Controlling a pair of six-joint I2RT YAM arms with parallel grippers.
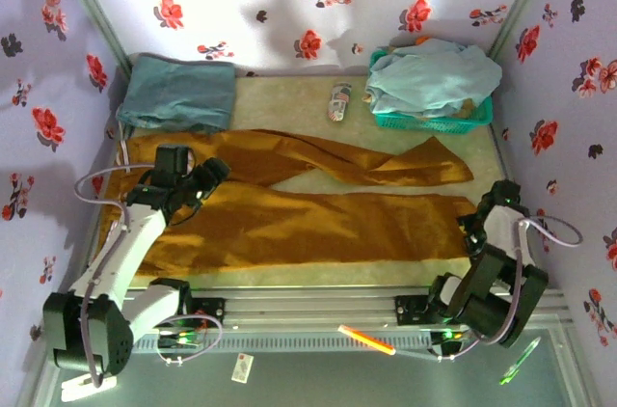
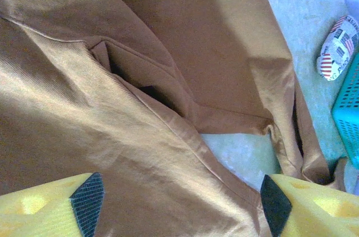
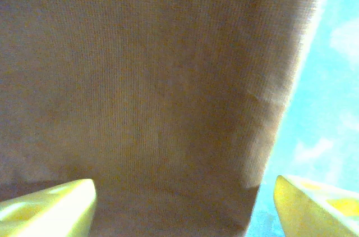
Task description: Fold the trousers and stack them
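The mustard-brown trousers (image 1: 318, 219) lie spread across the table, waist to the left and both legs running right; the far leg is twisted and angles back. My left gripper (image 1: 214, 176) hovers over the upper part near the crotch. In the left wrist view it (image 2: 182, 206) stands open, its dark pads (image 2: 88, 200) wide apart above a seam fold of the trousers (image 2: 140, 136). My right gripper (image 1: 479, 217) sits at the hem end of the near leg. In the right wrist view it (image 3: 185, 206) is open over the cloth's edge (image 3: 168, 91), with nothing pinched.
A folded dusty teal garment (image 1: 178, 91) lies at the back left. At the back right stands a teal basket (image 1: 439, 121) holding a pale aqua garment (image 1: 434, 74). A small patterned object (image 1: 339, 101) lies beside it. Floral walls close in on three sides.
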